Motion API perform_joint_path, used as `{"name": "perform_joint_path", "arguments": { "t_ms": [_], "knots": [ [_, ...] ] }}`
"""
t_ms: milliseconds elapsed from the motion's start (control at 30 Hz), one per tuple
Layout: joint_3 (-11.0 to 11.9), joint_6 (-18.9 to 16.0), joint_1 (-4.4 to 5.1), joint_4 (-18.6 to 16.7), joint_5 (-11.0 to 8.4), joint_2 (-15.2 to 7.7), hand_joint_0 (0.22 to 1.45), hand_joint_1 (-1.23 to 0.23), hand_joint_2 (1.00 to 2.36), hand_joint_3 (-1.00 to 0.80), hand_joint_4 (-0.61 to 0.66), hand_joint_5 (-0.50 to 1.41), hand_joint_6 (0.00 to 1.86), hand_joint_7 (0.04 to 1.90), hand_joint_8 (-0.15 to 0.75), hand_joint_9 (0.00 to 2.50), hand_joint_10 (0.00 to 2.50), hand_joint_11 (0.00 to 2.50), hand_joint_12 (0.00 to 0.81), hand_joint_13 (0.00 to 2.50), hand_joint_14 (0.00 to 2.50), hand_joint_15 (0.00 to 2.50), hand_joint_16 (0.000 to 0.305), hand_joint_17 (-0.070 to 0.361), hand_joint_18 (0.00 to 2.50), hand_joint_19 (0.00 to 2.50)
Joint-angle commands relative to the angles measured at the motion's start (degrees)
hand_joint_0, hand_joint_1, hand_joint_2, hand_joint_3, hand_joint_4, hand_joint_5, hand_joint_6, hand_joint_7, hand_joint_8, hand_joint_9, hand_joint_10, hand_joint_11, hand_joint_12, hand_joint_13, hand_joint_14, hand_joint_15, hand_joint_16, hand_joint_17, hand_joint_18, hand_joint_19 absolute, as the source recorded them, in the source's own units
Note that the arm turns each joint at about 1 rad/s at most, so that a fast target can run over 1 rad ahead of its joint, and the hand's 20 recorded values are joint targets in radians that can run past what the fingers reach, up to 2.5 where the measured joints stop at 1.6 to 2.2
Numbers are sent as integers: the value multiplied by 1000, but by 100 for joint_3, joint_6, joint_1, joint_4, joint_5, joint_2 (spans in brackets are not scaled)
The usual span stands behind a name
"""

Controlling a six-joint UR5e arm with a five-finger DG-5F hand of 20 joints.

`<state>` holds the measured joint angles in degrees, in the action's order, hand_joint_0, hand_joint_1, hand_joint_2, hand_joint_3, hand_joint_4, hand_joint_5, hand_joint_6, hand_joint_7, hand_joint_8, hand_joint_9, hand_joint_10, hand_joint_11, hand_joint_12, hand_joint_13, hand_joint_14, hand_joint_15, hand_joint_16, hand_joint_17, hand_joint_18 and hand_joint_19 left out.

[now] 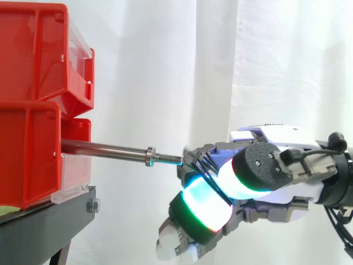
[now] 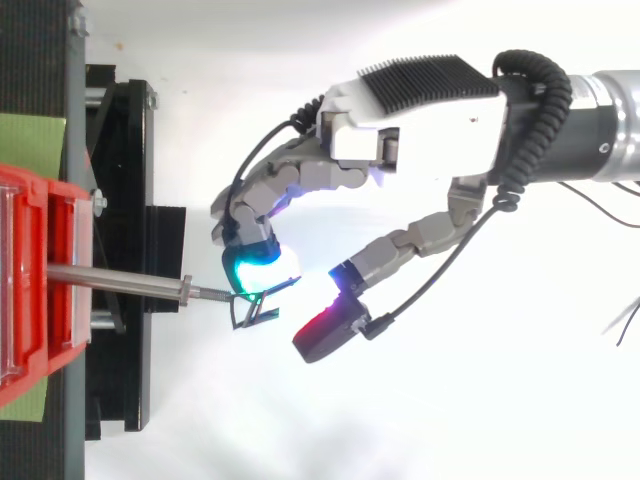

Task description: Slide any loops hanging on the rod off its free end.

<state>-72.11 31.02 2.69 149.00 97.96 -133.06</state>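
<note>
A steel rod [image 1: 105, 148] sticks out level from the red bins [image 1: 33, 110] toward the right and ends in a nut and a short threaded tip. In the top view the rod [image 2: 110, 280] points at a thin black wire loop [image 2: 250, 312] sitting right at that tip. The same loop [image 1: 194, 160] lies across my curled fingers in the side view. My hand [image 2: 400, 130] comes in from the right just past the free end. One cyan-glowing fingertip [image 2: 256, 266] hooks the loop, and the thumb with its red pad [image 2: 322, 335] stands a little apart.
The red bins [image 2: 30, 280] are stacked on a black stand [image 1: 49, 221] at the left, with a green sheet [image 2: 30, 140] under them. A white curtain hangs behind. Open space lies to the right of the rod's tip, around my hand.
</note>
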Motion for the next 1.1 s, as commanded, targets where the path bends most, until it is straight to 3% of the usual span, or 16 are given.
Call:
{"name": "perform_joint_path", "arguments": {
  "t_ms": [0, 133, 367, 567, 733, 1067],
  "knots": [
    [-66, -8, -5, 156, -14, 132, 616, -742, 1015, -316, 95, -193, 864, 1044, 331, 705, 6, 170, 354, 613, 0, 0, 51, 115, 715, 75],
    [-101, -131, -5, 402, -14, 228, 622, -747, 1013, -336, 96, -193, 865, 1028, 329, 706, 6, 177, 354, 611, 0, 0, 51, 115, 713, 76],
    [-101, -694, 21, 859, -145, 316, 643, -804, 1009, -409, 97, -192, 863, 1033, 331, 711, 6, 178, 355, 619, 0, 0, 51, 115, 726, 78],
    [-101, -1590, 74, 1333, -629, 369, 645, -828, 1003, -456, 112, -191, 861, 1025, 329, 711, 6, 177, 353, 627, 0, 0, 51, 115, 737, 80],
    [-101, -2021, 100, 1597, -778, 378, 623, -769, 1004, -458, 121, -191, 859, 1039, 328, 714, 6, 181, 351, 631, 0, 0, 51, 115, 741, 82],
    [-101, -2100, 144, 1694, -831, 413, 603, -700, 1005, -433, 115, -174, 834, 1065, 332, 736, 6, 185, 353, 647, 0, 0, 51, 115, 746, 96]
  ]
}}
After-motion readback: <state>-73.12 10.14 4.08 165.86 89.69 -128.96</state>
